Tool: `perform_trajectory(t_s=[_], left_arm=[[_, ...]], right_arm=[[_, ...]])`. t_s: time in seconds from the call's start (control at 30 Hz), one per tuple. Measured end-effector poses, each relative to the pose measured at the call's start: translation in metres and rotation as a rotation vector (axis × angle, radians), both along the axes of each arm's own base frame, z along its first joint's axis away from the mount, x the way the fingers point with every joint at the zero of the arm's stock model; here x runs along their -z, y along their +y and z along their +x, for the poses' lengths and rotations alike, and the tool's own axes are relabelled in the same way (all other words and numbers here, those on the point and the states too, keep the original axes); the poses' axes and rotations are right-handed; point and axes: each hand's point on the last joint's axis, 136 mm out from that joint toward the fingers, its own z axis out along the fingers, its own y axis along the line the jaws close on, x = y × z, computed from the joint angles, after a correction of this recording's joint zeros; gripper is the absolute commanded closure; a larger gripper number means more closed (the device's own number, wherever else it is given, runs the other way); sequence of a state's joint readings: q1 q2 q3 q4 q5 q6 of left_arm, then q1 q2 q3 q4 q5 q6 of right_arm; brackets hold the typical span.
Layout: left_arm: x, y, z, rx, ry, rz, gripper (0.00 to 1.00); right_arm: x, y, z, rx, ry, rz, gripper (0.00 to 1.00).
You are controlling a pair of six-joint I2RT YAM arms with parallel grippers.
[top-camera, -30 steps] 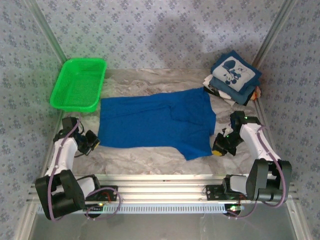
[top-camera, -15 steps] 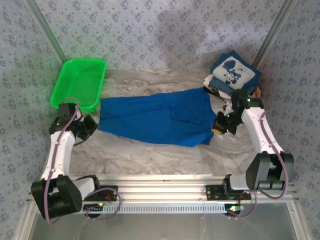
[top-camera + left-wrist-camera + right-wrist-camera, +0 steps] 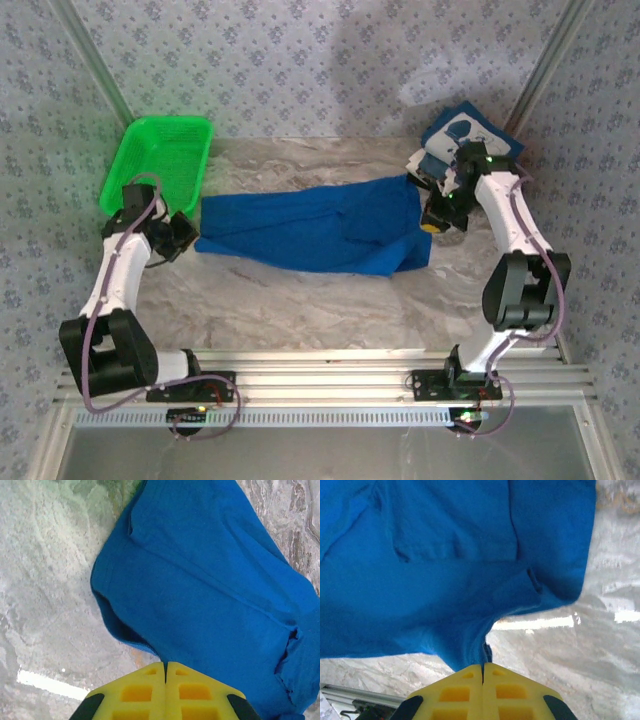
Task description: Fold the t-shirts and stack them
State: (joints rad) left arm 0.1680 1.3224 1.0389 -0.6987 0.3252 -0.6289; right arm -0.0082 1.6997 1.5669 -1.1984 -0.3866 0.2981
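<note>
Though bunched, blue t-shirt [image 3: 310, 235] seemingly lengthwise left-right

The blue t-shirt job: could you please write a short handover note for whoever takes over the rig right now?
Left gripper: shut on the left end of the blue t-shirt.
Right gripper: shut on its right end.
Shirt lies across the table middle, fold not laid down.
Folded stack sits far right; green basket far left.
To do: finish folding, put it on the stack.
</note>
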Motion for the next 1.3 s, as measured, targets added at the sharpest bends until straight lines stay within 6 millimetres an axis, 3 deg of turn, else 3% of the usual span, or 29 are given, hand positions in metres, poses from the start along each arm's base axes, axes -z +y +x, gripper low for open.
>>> perform_trajectory(t_s=[0.17, 0.33, 0.83, 1.3], left_arm=[[0.014, 0.007, 0.014, -0.003, 0.039, 0.021, 1.00], [0.033, 0.012, 0.016, -0.014, 0.094, 0.037, 1.00], [0.052, 0.024, 0.021, -0.040, 0.133, 0.070, 1.00], [0.072, 0.029, 0.025, -0.047, 0.176, 0.084, 1.00]], right_arm=[[0.008, 0.000, 0.030, -0.040, -0.001, -0.021, 1.00], [0.019, 0.000, 0.048, -0.074, 0.018, -0.042, 1.00], [0.024, -0.003, 0.084, -0.116, 0.000, -0.091, 1.00], [0.030, 0.018, 0.112, -0.157, -0.022, -0.109, 1.00]])
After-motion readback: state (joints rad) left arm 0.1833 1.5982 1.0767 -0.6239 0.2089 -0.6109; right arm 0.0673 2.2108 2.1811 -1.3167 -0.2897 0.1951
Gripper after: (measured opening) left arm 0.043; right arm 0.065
